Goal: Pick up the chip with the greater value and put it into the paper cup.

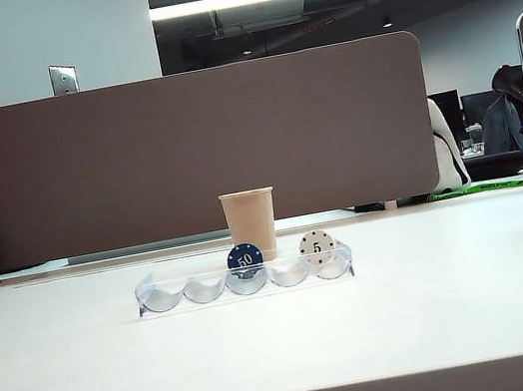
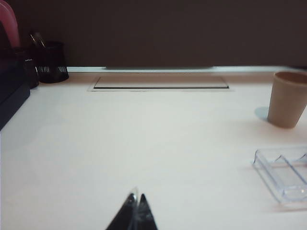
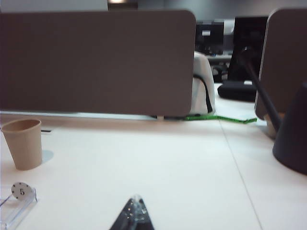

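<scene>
1. One paper cup (image 1: pixel 250 220) is standing upright, mouth up, behind the clear tray (image 1: pixel 244 281), well ahead of both pincers.
2. Only the exterior view is showing the blue 50 chip (image 1: pixel 244 257); the white 5 chip (image 3: pixel 21 190) is standing on edge.
3. Left gripper (image 2: pixel 135 203) and right gripper (image 3: pixel 136 203) are sitting clenched, empty; the 100 chip is showing nowhere.

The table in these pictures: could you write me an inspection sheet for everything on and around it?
Surface: white table, flat and pale.
Job's things: paper cup upright behind the clear tray; black 100 chip not seen in any view.
Clutter: blue 50 chip and white 5 chip standing in the tray; black mesh pot at the far edge.
Grippers: left gripper and right gripper high over the table, fingers shut.
Cables: nothing seen.
Surroundings: brown partition, office beyond.
</scene>
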### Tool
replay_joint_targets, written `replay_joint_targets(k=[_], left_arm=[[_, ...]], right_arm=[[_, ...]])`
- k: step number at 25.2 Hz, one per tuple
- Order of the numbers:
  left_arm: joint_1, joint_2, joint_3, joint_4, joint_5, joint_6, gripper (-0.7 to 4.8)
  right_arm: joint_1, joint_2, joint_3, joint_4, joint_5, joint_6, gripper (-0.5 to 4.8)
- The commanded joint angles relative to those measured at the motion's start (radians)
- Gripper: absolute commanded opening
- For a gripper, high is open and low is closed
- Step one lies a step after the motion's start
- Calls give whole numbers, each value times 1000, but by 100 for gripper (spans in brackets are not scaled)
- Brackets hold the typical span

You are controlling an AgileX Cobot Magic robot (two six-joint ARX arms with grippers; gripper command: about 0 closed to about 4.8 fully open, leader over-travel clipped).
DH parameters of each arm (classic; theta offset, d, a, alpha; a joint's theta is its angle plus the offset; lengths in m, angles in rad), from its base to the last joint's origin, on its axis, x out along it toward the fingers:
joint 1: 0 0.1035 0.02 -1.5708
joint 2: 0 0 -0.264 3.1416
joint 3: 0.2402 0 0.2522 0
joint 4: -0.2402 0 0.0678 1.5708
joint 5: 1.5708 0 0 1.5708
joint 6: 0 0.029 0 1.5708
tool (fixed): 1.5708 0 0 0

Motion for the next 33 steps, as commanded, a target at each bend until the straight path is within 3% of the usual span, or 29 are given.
replay_joint_targets(k=[1, 12, 26, 33], left_arm=[[1, 0, 3, 50, 4, -33, -5], [1, 0, 3, 50, 4, -88, -5], [1, 0, 3, 45, 1, -16, -5], [1, 0, 3, 47, 0, -17, -5]], right_arm=[[-1, 1, -2, 21, 2, -19, -6], [-2, 1, -2, -8, 133, -97, -6], [-1, 1, -2, -92, 101, -92, -5], [-1, 1, -2, -80, 30, 11, -6]])
